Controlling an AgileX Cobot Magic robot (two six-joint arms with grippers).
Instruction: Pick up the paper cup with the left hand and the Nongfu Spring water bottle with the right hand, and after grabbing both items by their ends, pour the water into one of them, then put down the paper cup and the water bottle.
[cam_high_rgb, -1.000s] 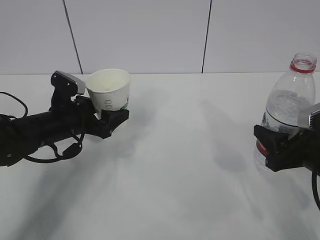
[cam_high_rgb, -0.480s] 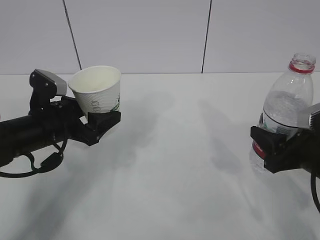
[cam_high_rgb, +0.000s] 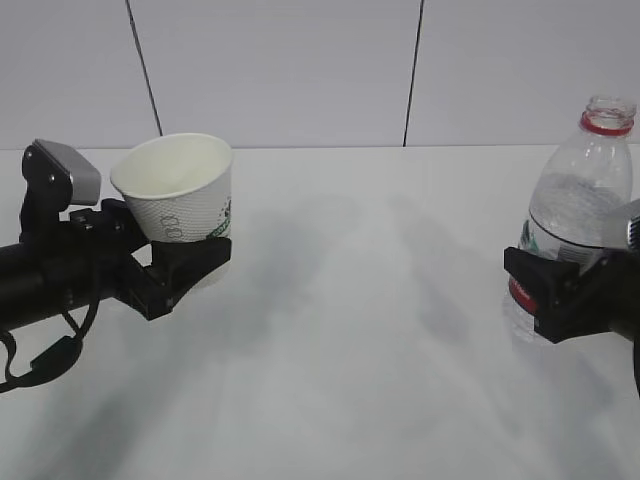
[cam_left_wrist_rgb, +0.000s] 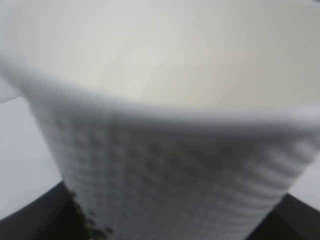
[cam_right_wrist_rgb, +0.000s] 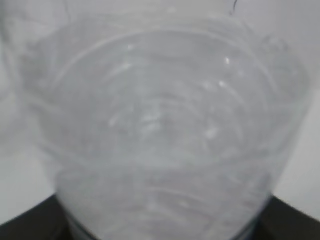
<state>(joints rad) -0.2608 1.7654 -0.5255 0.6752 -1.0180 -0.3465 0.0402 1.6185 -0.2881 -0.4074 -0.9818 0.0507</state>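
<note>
The white paper cup (cam_high_rgb: 180, 195) with green marks hangs above the table at the left, leaning slightly left, with its cream inside showing. My left gripper (cam_high_rgb: 200, 255) is shut on its lower end, and the black fingers (cam_high_rgb: 185, 265) hide part of the base. The cup (cam_left_wrist_rgb: 165, 150) fills the left wrist view. At the right the capless Nongfu Spring water bottle (cam_high_rgb: 580, 180) stands almost upright, holding clear water (cam_high_rgb: 570, 225). My right gripper (cam_high_rgb: 545, 285) is shut round its labelled lower part. The bottle (cam_right_wrist_rgb: 160, 125) fills the right wrist view, with a dark finger (cam_right_wrist_rgb: 25, 222) in each lower corner.
A white table (cam_high_rgb: 350, 330) spreads between the two arms, with soft shadows on it. Behind it stands a white panelled wall (cam_high_rgb: 300, 70) with two dark seams. Nothing else shows on the table.
The left arm has carried the cup leftward and nearer the camera, a little lower in view. The bottle has barely shifted and stands slightly more upright.
</note>
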